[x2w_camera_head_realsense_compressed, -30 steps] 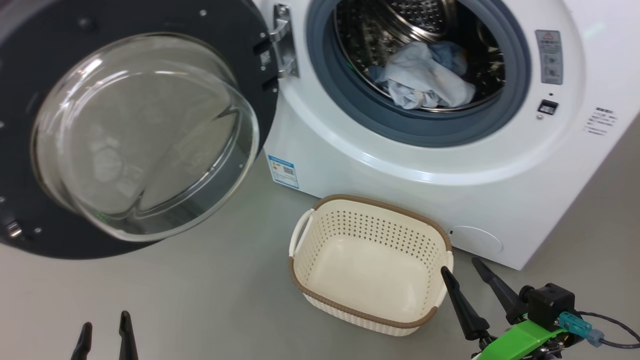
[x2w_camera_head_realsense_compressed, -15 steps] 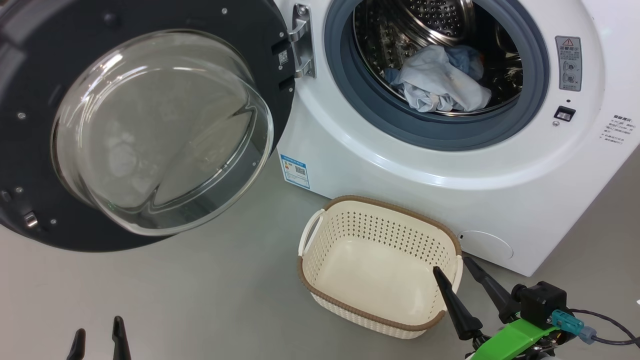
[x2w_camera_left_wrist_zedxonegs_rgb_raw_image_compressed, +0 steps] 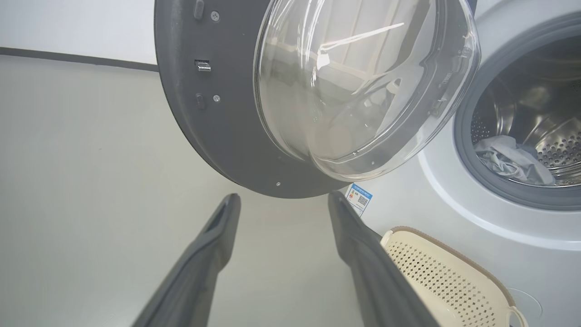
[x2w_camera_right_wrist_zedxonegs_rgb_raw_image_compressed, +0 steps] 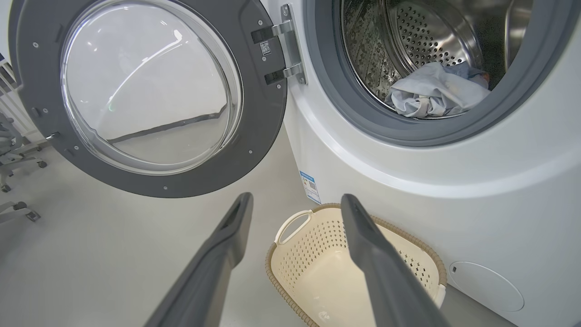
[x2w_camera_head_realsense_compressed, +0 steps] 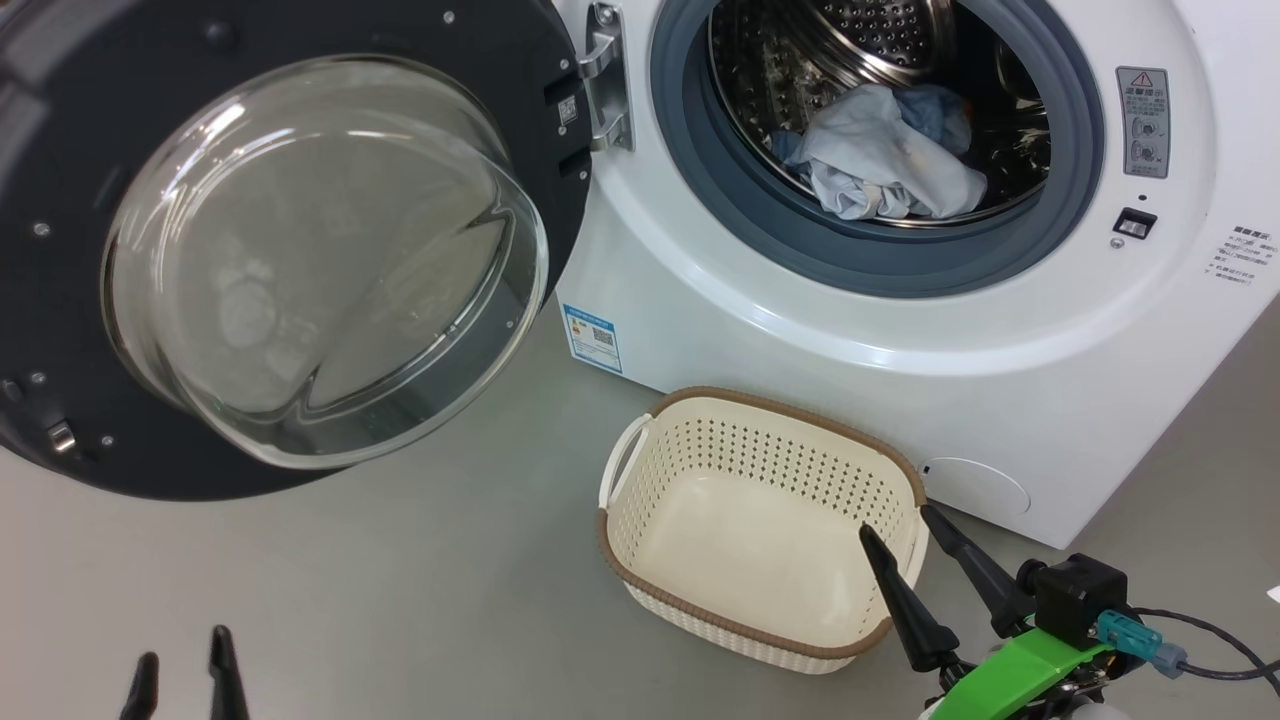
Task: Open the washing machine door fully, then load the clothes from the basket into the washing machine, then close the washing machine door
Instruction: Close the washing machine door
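Clothes [x2w_camera_head_realsense_compressed: 880, 150] in washing machine [x2w_camera_head_realsense_compressed: 800, 330], well apart from released jaws, basket [x2w_camera_head_realsense_compressed: 770, 460] beside right jaws

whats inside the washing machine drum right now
A crumpled heap of pale blue and white clothes lies low in the steel drum. How many pieces there are, and anything under the heap, is covered.

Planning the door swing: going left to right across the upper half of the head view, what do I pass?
washing machine door, standing open → metal hinge → clothes lying in the drum → grey warning sticker
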Motion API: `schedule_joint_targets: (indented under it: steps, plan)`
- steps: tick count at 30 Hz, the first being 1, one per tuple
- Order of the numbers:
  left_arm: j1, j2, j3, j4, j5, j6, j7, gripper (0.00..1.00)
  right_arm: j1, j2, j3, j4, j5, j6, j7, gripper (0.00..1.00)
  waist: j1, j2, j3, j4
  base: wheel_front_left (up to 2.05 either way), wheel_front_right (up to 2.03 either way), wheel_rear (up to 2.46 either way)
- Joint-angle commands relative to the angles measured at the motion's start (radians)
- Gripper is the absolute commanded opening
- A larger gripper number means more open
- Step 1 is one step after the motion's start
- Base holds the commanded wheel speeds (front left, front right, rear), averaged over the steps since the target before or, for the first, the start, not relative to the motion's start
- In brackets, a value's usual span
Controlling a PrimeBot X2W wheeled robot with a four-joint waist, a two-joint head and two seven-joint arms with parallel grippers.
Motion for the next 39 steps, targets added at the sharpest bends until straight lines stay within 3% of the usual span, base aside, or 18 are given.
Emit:
schedule_joint_targets:
  steps: [1,2,4,9,11,15,20,24,32,39]
  plan:
    - [-0.020,0.012,0.042,-0.036,-0.014,0.001,-0.006,0.79,-0.030,-0.009,0.021,-0.021,0.005,0.003,-0.005,1.00,0.0000,0.0000,0.001,0.000,0.00,0.00,0.00]
    - [-0.023,0.012,0.047,-0.045,-0.018,0.001,-0.006,0.48,-0.030,-0.008,0.021,-0.021,0.005,0.003,-0.005,1.00,0.0000,0.0000,0.001,0.000,0.00,0.00,0.00]
    - [-0.031,0.012,0.065,-0.067,-0.037,0.000,-0.006,0.00,-0.029,-0.007,0.020,-0.021,0.007,0.003,-0.005,1.00,0.0000,0.0000,0.001,0.000,0.00,0.00,0.00]
    - [-0.075,0.016,0.135,-0.173,-0.023,-0.001,-0.006,0.00,-0.012,-0.001,0.004,-0.028,0.008,0.003,-0.005,1.00,0.0000,0.0000,0.001,-0.002,0.00,0.00,0.00]
    - [-0.102,0.043,0.152,-0.217,-0.031,-0.001,-0.006,0.00,-0.002,0.001,-0.005,-0.030,0.006,0.003,-0.005,1.00,0.0000,0.0000,0.001,-0.003,0.00,0.00,0.00]
    - [-0.172,0.142,0.180,-0.270,-0.086,-0.001,-0.006,0.00,0.019,0.009,-0.022,-0.036,0.001,0.003,-0.005,1.00,0.0000,0.0000,0.000,-0.010,0.00,0.00,0.00]
    - [-0.291,0.307,0.227,-0.249,-0.237,-0.001,-0.006,0.00,0.025,0.012,-0.025,-0.039,-0.005,0.003,-0.005,1.00,0.0000,0.0000,0.015,-0.034,0.00,0.00,0.00]
    - [-0.388,0.437,0.247,-0.173,-0.363,-0.001,-0.006,0.00,0.025,0.008,-0.031,-0.040,-0.006,0.003,-0.005,1.00,0.0000,0.0000,0.031,-0.050,0.00,0.00,0.00]
    - [-0.573,0.645,0.227,0.089,-0.642,-0.001,0.043,0.00,0.016,0.000,-0.030,-0.045,-0.009,0.003,-0.005,1.00,0.0000,0.0000,0.066,-0.085,0.00,0.00,0.00]
    - [-0.715,0.764,0.163,0.322,-0.880,-0.001,0.187,0.00,-0.003,-0.016,-0.026,-0.050,-0.013,0.003,-0.005,1.00,0.0000,0.0000,0.119,-0.106,0.00,0.00,0.00]
